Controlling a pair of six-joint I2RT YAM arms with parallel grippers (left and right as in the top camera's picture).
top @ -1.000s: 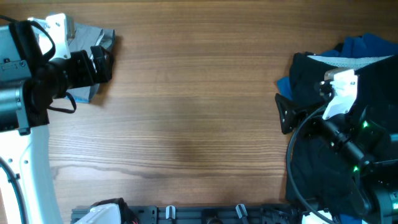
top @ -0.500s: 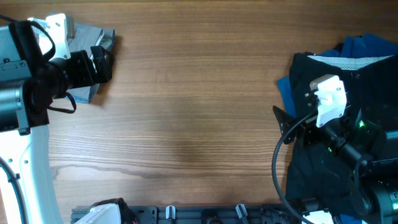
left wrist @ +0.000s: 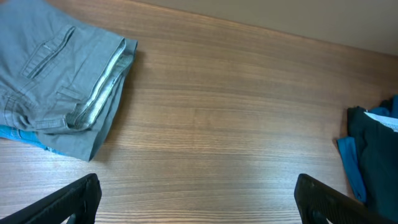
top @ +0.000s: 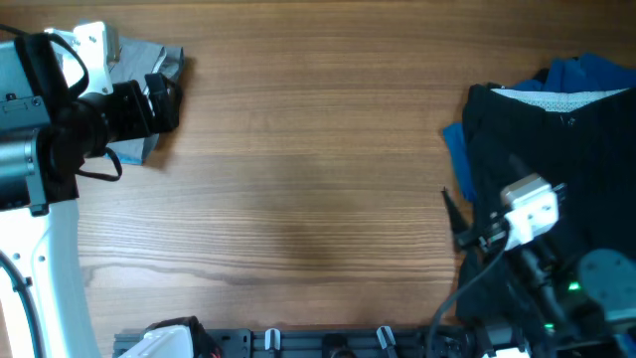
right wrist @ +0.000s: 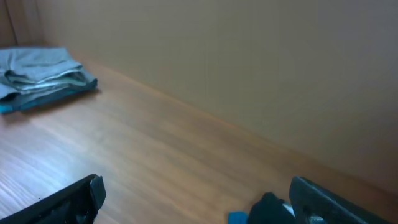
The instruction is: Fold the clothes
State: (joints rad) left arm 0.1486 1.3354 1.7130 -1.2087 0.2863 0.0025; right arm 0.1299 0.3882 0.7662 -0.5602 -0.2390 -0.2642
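Folded grey shorts (left wrist: 56, 74) far left; black garment (top: 556, 139) right; left claw (left wrist: 199, 202) and right claw (right wrist: 199, 202) released, empty

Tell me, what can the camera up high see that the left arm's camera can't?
Only the overhead view shows the right gripper, open by the black garment's left edge, and the rack at the bottom edge. Only the left wrist view shows the pocket seams and striped lining of the folded grey shorts. Both show the wooden table, the grey shorts, the black garment and the blue garment with it.
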